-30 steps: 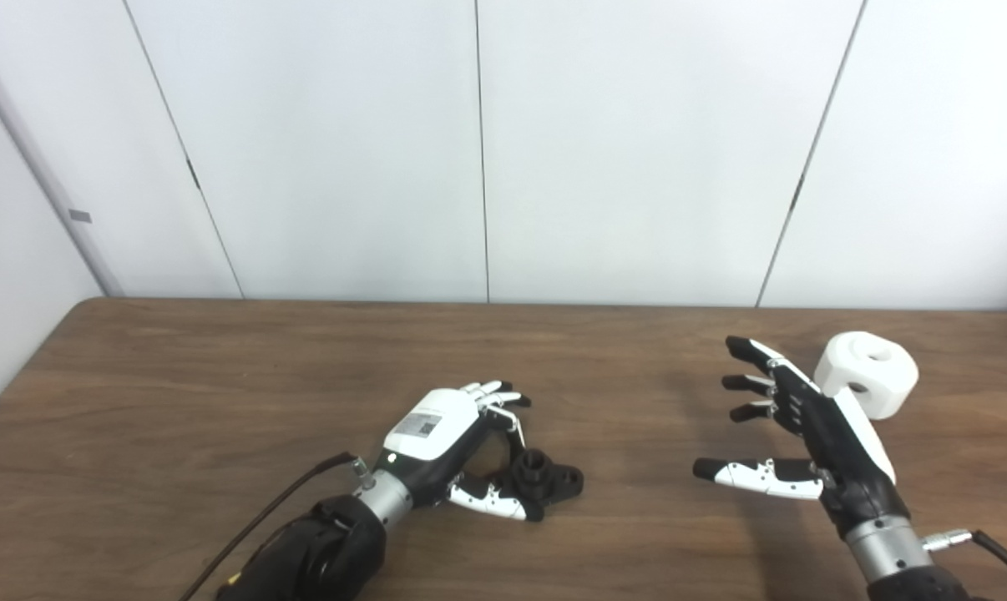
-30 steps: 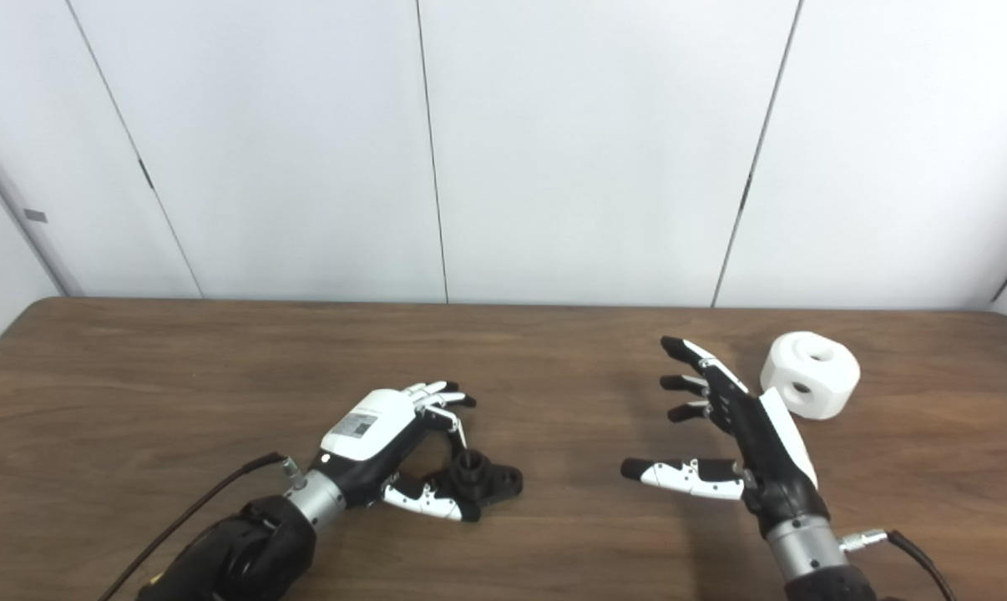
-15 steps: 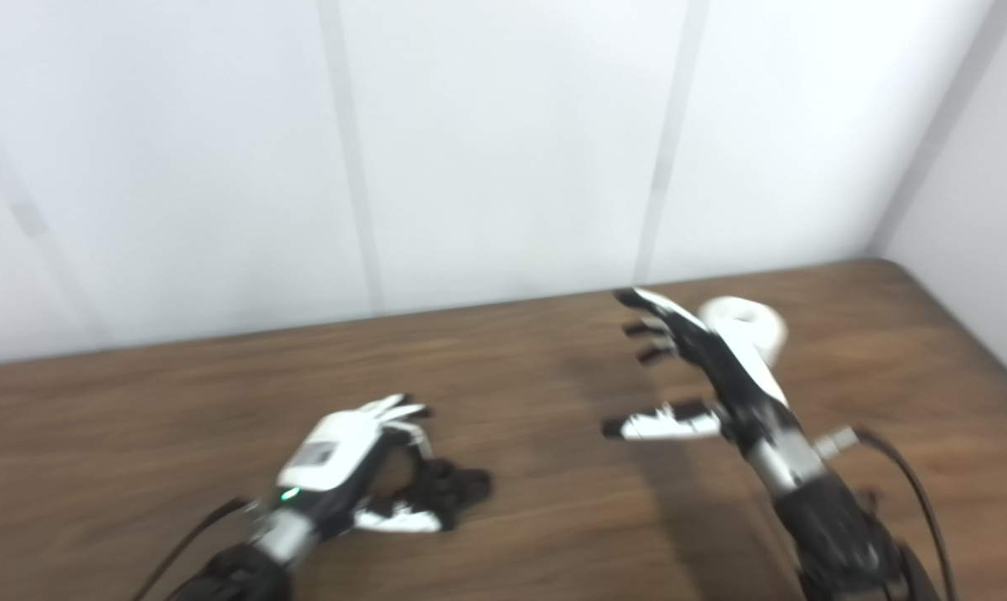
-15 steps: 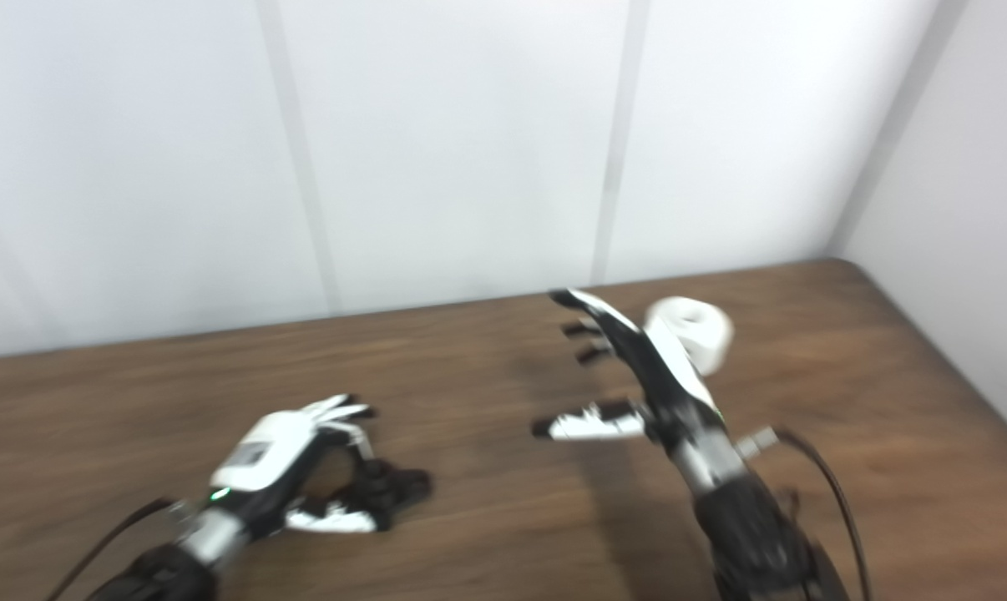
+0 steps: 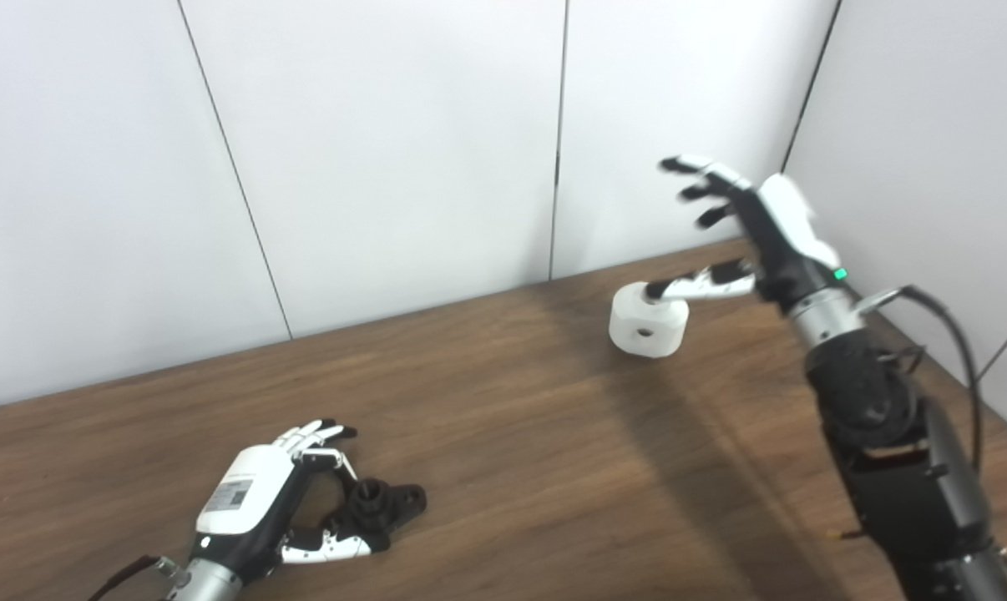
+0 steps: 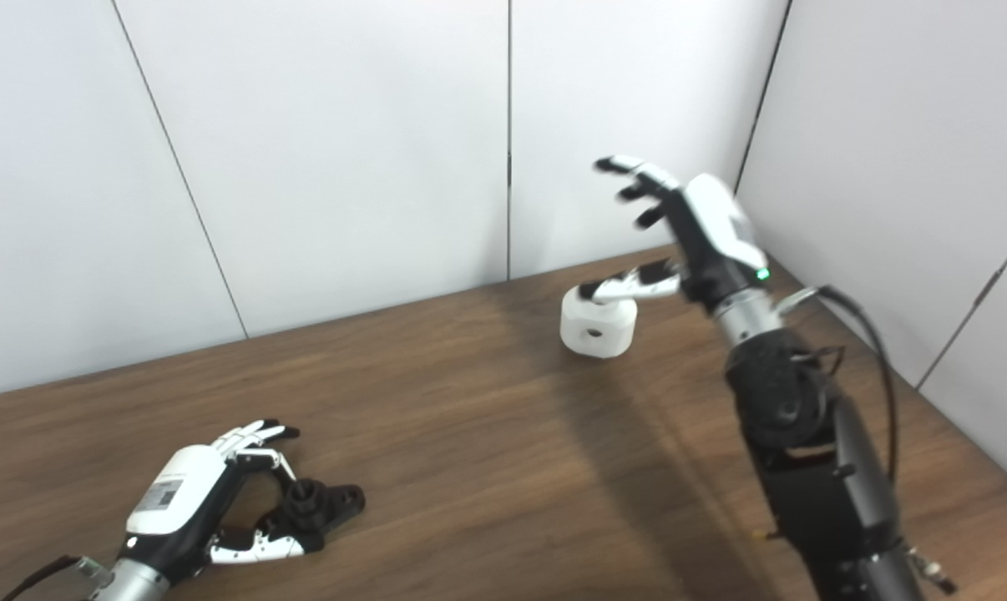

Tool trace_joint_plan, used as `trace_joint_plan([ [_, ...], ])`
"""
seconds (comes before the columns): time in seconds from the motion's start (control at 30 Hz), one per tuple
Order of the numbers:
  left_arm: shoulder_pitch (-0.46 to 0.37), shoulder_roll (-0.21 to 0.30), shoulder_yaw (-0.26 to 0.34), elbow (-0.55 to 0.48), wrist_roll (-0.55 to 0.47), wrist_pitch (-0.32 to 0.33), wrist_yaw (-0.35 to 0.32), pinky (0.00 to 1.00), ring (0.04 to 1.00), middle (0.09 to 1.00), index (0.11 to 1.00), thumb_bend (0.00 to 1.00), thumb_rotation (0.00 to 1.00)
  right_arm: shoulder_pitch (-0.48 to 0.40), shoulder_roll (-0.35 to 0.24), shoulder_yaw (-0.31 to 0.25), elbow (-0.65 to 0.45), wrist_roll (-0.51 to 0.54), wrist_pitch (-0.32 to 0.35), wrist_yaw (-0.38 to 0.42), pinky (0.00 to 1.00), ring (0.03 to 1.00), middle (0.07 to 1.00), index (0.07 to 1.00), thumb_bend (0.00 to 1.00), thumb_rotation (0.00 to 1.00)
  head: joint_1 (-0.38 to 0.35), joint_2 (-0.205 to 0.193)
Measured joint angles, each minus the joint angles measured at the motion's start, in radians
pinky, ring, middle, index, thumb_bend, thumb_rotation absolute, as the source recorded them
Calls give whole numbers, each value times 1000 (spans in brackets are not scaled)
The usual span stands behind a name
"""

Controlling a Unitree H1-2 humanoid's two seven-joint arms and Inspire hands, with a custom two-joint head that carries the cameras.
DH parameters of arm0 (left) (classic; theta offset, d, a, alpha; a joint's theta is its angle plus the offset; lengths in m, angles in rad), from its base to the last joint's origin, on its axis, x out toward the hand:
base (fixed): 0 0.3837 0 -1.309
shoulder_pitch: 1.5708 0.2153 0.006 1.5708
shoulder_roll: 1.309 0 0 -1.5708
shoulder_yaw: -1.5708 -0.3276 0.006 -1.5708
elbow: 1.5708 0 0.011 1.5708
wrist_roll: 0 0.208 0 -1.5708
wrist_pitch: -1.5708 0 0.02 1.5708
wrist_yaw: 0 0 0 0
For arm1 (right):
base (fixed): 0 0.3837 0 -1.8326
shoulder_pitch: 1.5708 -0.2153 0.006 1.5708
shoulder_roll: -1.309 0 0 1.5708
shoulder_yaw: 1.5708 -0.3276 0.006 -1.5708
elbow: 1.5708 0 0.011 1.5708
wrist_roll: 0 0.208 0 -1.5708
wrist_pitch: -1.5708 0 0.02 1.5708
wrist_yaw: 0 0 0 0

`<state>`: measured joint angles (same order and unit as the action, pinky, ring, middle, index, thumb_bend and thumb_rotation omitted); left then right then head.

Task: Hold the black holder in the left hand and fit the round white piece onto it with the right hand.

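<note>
The black holder [image 5: 387, 503] lies flat on the wooden table [image 5: 512, 434] at the lower left, its round hub pointing up. My left hand [image 5: 261, 492] rests beside it with curled fingers at its back and the thumb along its front, closed on it. The round white piece [image 5: 647, 321] sits on the table at the far right, near the wall, a side hole facing me. My right hand [image 5: 754, 229] is raised above and just right of it, open with fingers spread, the thumb hanging over its top. Both also show in the right eye view: holder [image 6: 324, 503], piece [image 6: 597, 324].
White wall panels close the table's far edge, and a side wall [image 5: 929, 125] runs along its right edge just behind my right arm. A cable [image 5: 954, 334] loops off the right forearm.
The camera has swung right, shifting the whole picture. My right hand has risen from table height beside the white piece to above it, still open. The left hand and holder have stayed put.
</note>
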<state>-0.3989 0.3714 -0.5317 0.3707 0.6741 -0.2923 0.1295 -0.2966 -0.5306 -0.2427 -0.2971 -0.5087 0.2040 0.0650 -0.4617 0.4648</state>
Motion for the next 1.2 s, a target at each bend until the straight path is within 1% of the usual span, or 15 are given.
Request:
trace_joint_plan([
  [0.03,-2,0,-2,8,0,-6,9,920,927,860,485,524,57,-5,-10,-1,10,-13,18,-1,697,852,870,817,752,276,-3,-9],
  [0.07,-3,0,-5,14,0,-10,19,922,927,859,485,524,57,-7,-16,-1,21,-21,33,-1,686,852,876,818,768,287,-3,-9],
  [0.17,-10,0,-10,28,0,-27,29,928,927,857,485,524,57,-8,-21,-4,65,-22,79,8,676,854,900,833,825,290,-2,-14],
  [0.27,-15,1,-10,41,0,-41,31,943,932,863,486,524,57,0,-24,5,95,-14,112,37,673,864,928,871,870,330,-2,-14],
  [0.37,-15,2,-10,44,0,-42,32,951,936,869,486,524,59,6,-51,34,108,-4,148,85,682,890,971,906,907,375,-3,-17],
  [0.5,-14,4,-9,45,0,-42,33,933,936,868,485,525,60,5,-77,62,173,3,154,105,700,935,999,935,930,387,8,-17],
  [0.6,-14,9,-9,47,0,-47,38,934,934,868,485,525,60,5,-79,88,218,11,161,120,706,952,1000,953,939,392,3,-15],
  [0.73,-13,13,-9,48,0,-53,42,948,936,865,485,525,60,-2,-82,128,254,28,172,146,716,988,1000,974,996,429,2,-18],
  [0.83,-13,13,-9,49,0,-53,42,947,936,865,484,525,59,-13,-91,152,306,49,173,171,723,999,1000,982,1000,440,3,-18],
  [0.93,-13,13,-9,48,0,-53,42,949,930,863,485,525,60,-20,-91,162,351,69,173,175,774,1000,1000,984,1000,417,6,-17],
  [1.13,-12,13,-9,48,0,-53,42,965,930,857,485,524,58,-25,-90,185,445,90,158,170,759,1000,1000,991,1000,413,14,-15],
  [1.2,-10,15,-8,47,0,-53,42,953,924,853,485,524,58,-30,-92,189,452,92,142,165,762,1000,1000,988,1000,413,17,-15],
])
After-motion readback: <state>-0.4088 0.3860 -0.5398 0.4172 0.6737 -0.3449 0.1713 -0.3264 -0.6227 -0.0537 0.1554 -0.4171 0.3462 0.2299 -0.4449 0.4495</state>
